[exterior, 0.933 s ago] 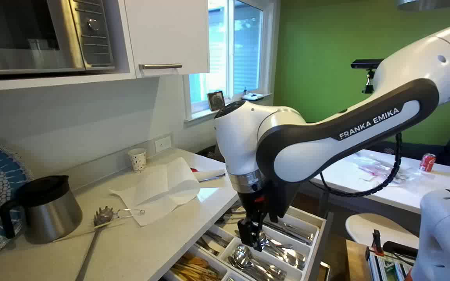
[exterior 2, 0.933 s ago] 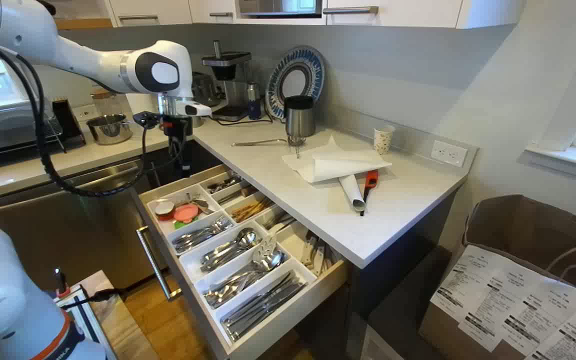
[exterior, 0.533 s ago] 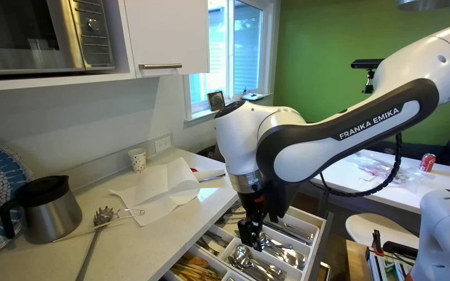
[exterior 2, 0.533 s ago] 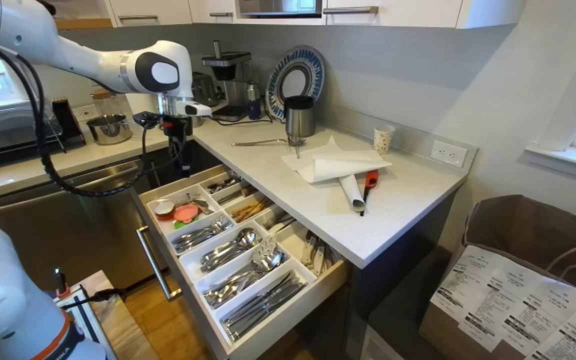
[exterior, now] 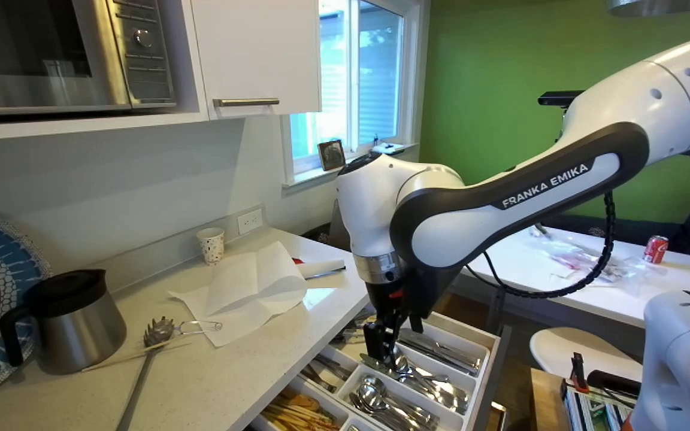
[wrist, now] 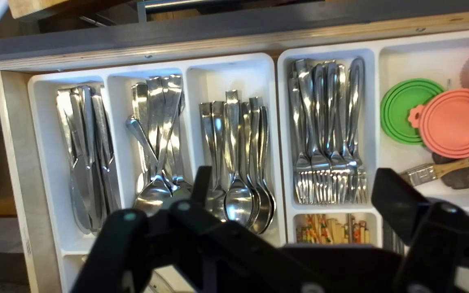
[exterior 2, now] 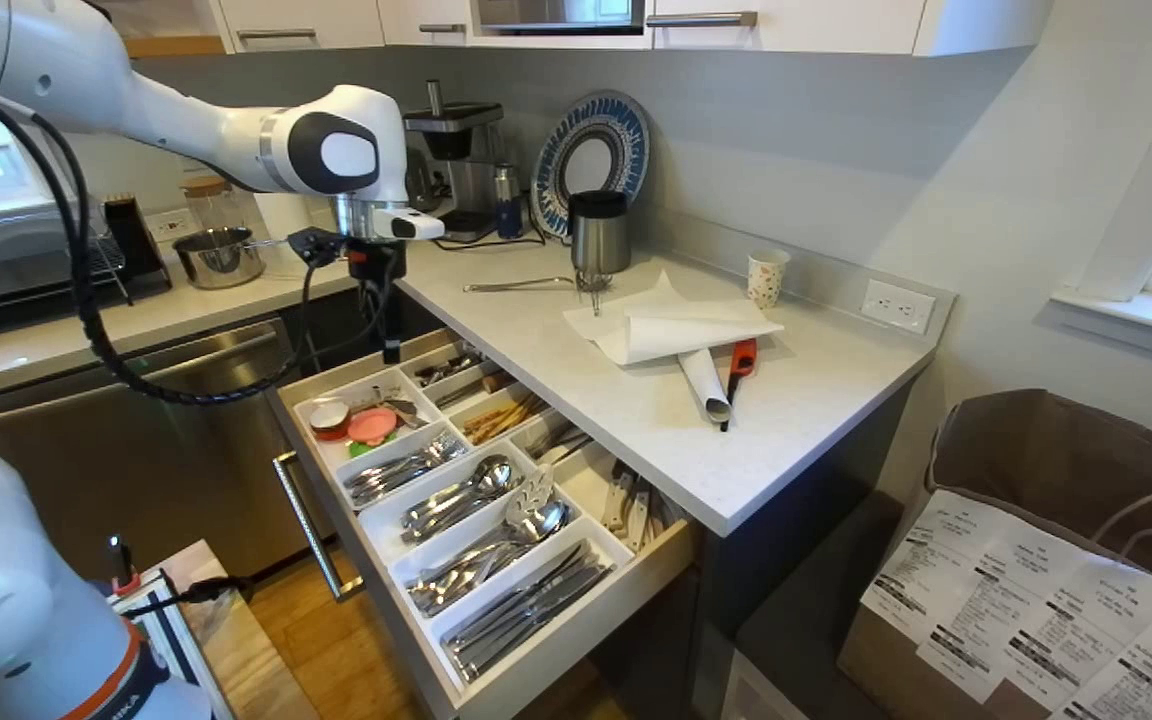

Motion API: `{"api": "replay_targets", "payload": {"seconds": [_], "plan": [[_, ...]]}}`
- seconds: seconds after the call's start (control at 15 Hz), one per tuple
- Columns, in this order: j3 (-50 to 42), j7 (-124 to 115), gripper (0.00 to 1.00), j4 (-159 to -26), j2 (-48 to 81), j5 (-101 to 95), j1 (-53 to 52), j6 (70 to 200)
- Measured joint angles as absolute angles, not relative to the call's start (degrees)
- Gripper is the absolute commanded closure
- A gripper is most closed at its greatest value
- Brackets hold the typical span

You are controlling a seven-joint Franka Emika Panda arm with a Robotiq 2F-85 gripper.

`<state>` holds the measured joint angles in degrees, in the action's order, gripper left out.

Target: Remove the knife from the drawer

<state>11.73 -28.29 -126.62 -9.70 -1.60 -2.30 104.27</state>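
The drawer (exterior 2: 591, 622) is pulled open below the counter; it also shows in the other exterior view (exterior: 491, 342) and in the wrist view (wrist: 218, 44). Several slim silver table knives (wrist: 80, 171) lie side by side in the end compartment; which one is the knife I cannot tell. They show in both exterior views (exterior: 441, 350) (exterior 2: 531, 610). My gripper (wrist: 294, 183) is open and empty above the drawer, fingers apart over the spoon and fork compartments. The knives lie left of both fingers in the wrist view. In the exterior views the gripper (exterior: 382, 358) (exterior 2: 391, 352) points down.
Spoons (wrist: 238, 199), forks (wrist: 328, 162), wooden sticks (exterior 2: 501, 418) and lids (wrist: 456, 122) fill other compartments. The counter edge (exterior 2: 626, 440) overhangs the drawer's back. Paper (exterior 2: 696, 330), a carafe (exterior 2: 600, 230) and a cup (exterior 2: 767, 278) stand on the counter.
In the last half second the arm has shifted toward the counter and the knife end of the drawer, with the gripper still open and empty. Before that it was still.
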Motion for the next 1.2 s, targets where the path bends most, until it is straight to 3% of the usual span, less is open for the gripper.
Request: {"api": "replay_targets", "payload": {"seconds": [0.6,1.2], "plan": [[-1.3,-18.8,0.0,-134.9,-8.8,-1.6,3.8,117.2],[-7.2,-11.2,0.0,-140.7,-3.8,-1.5,7.8,131.7]]}}
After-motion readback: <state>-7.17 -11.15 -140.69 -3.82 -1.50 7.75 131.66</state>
